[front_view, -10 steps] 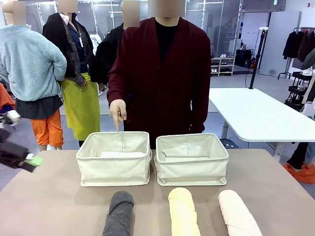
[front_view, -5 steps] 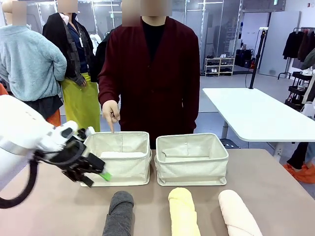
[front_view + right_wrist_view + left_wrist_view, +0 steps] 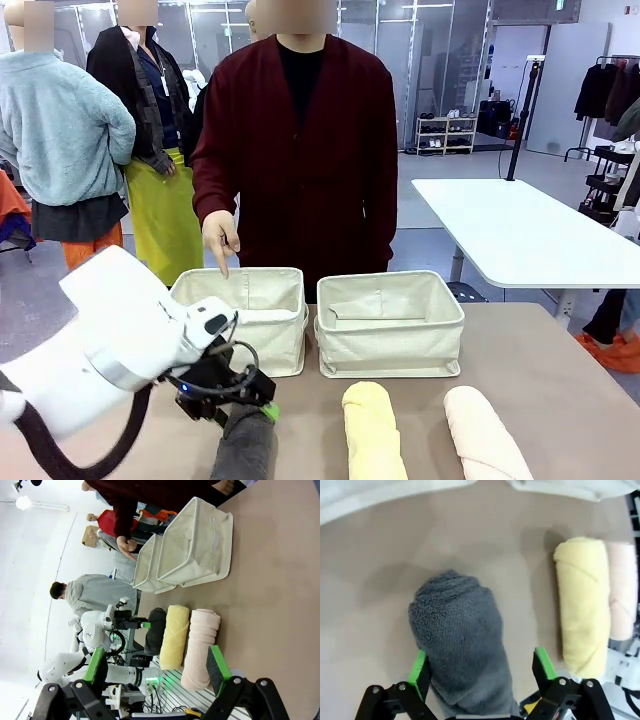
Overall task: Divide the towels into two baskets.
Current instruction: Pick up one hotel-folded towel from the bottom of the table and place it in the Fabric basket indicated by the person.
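Observation:
The dark grey towel (image 3: pixel 245 447) lies at the front left of the table, with the pale yellow towel (image 3: pixel 372 432) and the pale pink towel (image 3: pixel 485 437) in a row to its right. My left gripper (image 3: pixel 252 406) is down at the grey roll's far end. In the left wrist view it (image 3: pixel 481 667) is open, its green pads on either side of the dark grey towel (image 3: pixel 460 645). Two cream baskets (image 3: pixel 245 325) (image 3: pixel 390 325) stand side by side behind the rolls. A white shape lies low inside the left one. My right gripper (image 3: pixel 156 665) hangs open and holds nothing.
A person in a dark red cardigan stands at the far edge. Their hand (image 3: pixel 222 238) points down at the left basket. In the left wrist view the yellow towel (image 3: pixel 582 620) lies apart from the grey one, with bare tabletop (image 3: pixel 380 595) between them.
My left arm has swung in from the left edge, past the left basket's front, and come down onto the dark grey towel. The person has shifted slightly left, still pointing.

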Controlling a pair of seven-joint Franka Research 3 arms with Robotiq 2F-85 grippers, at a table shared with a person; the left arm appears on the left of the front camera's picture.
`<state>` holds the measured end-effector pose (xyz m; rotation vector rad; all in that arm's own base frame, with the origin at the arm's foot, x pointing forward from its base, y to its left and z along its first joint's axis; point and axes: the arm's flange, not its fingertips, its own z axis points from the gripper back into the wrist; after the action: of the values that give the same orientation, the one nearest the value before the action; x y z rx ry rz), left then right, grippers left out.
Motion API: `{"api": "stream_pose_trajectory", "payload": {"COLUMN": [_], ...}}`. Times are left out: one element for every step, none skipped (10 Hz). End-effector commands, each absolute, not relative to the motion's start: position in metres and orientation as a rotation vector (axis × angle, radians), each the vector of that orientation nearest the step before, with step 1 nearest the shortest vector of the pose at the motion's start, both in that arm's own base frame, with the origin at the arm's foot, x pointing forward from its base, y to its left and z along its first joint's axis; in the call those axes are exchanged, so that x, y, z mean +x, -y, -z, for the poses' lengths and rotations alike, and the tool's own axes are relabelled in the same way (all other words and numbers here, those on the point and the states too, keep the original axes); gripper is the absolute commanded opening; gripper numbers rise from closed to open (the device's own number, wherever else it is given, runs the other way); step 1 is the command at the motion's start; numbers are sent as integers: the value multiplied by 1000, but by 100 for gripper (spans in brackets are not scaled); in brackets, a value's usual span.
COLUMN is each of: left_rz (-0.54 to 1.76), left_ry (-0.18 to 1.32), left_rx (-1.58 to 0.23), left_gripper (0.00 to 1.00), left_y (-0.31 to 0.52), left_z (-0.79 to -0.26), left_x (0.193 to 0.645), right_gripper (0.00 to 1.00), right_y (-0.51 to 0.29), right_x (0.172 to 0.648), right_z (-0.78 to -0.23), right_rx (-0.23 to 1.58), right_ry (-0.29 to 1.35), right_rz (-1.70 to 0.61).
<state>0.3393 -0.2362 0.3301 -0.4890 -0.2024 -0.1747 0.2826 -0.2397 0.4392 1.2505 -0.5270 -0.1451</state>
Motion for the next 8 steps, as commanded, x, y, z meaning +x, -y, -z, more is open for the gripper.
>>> {"api": "stream_pose_trajectory", "payload": {"left_rz": [144, 125, 119, 158, 172, 245, 185, 208], "left_ry": [198, 216, 246, 209, 246, 244, 307, 293], "left_rx": [-484, -471, -426, -421, -464, -517, -562, -560], "left_gripper": [100, 100, 100, 100, 100, 76, 40, 16], "left_y": [172, 172, 170, 171, 172, 171, 167, 163], "left_z": [-287, -283, -279, -278, -288, -298, -305, -315], "left_x": [211, 210, 208, 204, 201, 197, 199, 197], "right_gripper": [100, 100, 100, 100, 100, 100, 100, 100], "right_y": [240, 240, 240, 240, 240, 240, 240, 240], "right_x": [279, 279, 279, 279, 279, 279, 279, 279], "right_z": [-442, -442, -442, -442, -442, -442, -442, -442], "right_rx": [1252, 1252, 1252, 1252, 1252, 1252, 1252, 1252], "right_ry": [534, 534, 534, 534, 534, 534, 534, 534], "right_rz": [135, 135, 135, 135, 135, 135, 135, 135]}}
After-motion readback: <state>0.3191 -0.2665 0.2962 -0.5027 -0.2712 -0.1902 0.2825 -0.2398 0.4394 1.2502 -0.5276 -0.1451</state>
